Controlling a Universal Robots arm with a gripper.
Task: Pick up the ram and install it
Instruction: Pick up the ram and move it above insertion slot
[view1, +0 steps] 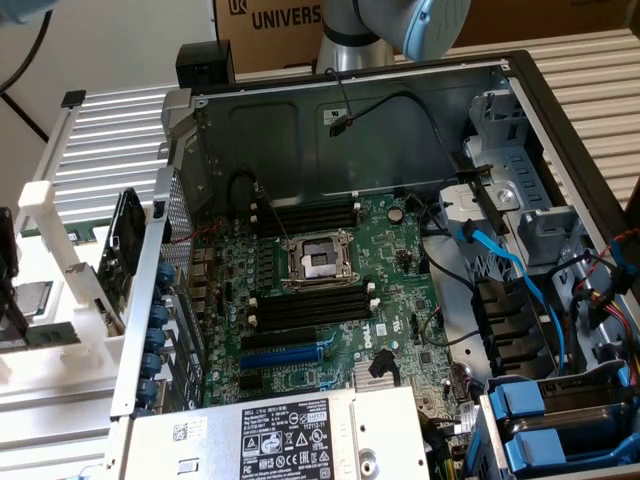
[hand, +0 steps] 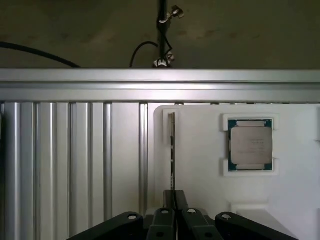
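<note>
We have our gripper (hand: 174, 196) clenched on the ram (hand: 172, 150), upright in its white tray (hand: 200, 195); staying centred matters.

The ram (hand: 172, 150) shows only its thin edge, its lower end hidden behind the hand (hand: 175, 196), which the frame cuts off, as it does the arm (view1: 395, 30) in the exterior view.
</note>
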